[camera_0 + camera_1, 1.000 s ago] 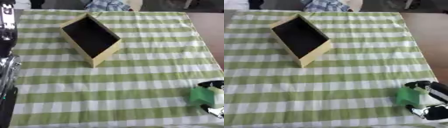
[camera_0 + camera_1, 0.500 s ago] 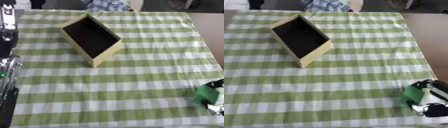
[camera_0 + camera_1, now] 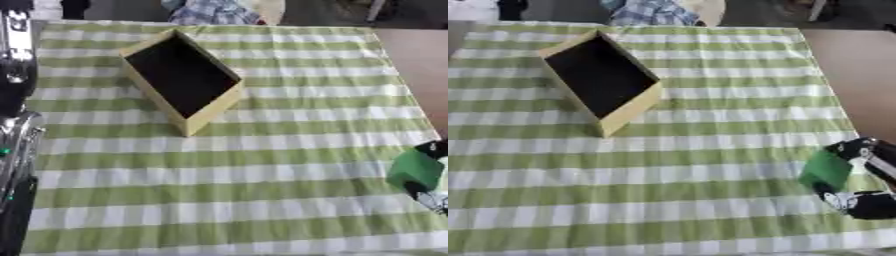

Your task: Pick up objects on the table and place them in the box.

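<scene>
Right hand [image 3: 857, 175]: fingers curled round green block [image 3: 828, 169], near right.
Block: looks light, rigid; hold by its sides.
Box [image 3: 602, 80]: far left.

Black right hand [image 3: 866, 177] with silver-white joints, black and silver left arm [image 3: 16, 135] with small green light

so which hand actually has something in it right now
The right hand, at the cloth's right edge, with its fingers curled round a green block. The left arm, along the left edge of the left eye view, carries nothing.

Green block [image 3: 415, 168] (right hand's [image 3: 430, 192] grasp)
</scene>
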You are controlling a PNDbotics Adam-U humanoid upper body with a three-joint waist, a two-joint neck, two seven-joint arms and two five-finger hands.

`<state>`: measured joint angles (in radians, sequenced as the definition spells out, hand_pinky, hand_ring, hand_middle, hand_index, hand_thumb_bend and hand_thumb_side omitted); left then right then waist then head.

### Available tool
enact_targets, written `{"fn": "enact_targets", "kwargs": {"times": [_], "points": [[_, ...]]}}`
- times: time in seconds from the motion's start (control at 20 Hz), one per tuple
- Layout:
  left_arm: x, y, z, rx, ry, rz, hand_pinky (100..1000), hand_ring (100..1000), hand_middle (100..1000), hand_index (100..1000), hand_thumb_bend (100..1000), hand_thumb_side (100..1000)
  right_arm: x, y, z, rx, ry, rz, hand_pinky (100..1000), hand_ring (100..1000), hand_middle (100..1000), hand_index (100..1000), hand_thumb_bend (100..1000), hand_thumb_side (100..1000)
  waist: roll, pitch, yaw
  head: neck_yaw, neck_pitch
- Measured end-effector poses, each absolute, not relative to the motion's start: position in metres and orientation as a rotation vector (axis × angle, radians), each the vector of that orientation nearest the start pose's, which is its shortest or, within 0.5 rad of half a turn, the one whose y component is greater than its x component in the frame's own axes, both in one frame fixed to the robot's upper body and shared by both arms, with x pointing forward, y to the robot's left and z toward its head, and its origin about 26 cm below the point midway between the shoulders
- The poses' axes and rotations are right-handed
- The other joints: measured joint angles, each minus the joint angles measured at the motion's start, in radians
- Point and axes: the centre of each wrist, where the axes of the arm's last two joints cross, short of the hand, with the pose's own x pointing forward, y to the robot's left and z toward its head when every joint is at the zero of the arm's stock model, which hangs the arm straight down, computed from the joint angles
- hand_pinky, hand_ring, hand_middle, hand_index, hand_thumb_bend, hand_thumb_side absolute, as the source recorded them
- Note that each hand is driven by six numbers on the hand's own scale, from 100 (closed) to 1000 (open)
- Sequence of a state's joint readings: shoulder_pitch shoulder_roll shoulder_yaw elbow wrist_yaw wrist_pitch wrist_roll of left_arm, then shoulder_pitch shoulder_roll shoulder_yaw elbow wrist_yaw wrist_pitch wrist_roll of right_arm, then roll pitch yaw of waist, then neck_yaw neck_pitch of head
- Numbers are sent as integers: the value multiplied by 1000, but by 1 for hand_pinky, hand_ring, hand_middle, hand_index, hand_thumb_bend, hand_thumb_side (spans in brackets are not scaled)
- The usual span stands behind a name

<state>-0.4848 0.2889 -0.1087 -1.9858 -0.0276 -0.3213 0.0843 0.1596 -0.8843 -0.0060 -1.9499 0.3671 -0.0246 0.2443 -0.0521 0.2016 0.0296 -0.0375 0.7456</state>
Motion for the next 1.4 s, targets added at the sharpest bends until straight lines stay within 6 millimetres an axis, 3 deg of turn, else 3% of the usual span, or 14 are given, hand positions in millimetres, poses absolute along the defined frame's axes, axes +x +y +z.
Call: {"fn": "enact_targets", "kwargs": {"times": [0.15, 0.2, 0.25, 0.4, 0.8, 1.4], "points": [[311, 208, 239, 40, 3461, 518, 529, 613, 571, 719, 100, 565, 246, -374, 165, -724, -1468, 1311, 809, 648, 312, 613, 100, 254, -3, -4, 6, -1, 0], [311, 208, 239, 40, 3461, 518, 529, 614, 571, 719, 100, 573, 250, -373, 173, -734, -1488, 1324, 817, 651, 312, 615, 100, 287, -5, -5, 10, -1, 0], [311, 208, 239, 40, 3461, 518, 529, 613, 571, 719, 100, 565, 253, -370, 181, -740, -1509, 1339, 817, 651, 312, 615, 100, 230, -7, -5, 13, -2, 0], [311, 208, 239, 42, 3462, 517, 529, 613, 571, 719, 100, 565, 263, -364, 202, -754, -1559, 1387, 821, 657, 316, 622, 100, 190, -9, -5, 25, -6, 0], [311, 205, 239, 67, 3460, 517, 530, 614, 572, 719, 100, 565, 287, -342, 256, -771, -1688, 1483, 833, 661, 312, 623, 100, 147, -16, -5, 58, -18, -1], [311, 200, 242, 107, 3449, 524, 529, 614, 571, 719, 100, 565, 347, -329, 312, -766, -1802, 1549, 769, 626, 307, 624, 100, 152, -23, 2, 98, -39, -15]]}}
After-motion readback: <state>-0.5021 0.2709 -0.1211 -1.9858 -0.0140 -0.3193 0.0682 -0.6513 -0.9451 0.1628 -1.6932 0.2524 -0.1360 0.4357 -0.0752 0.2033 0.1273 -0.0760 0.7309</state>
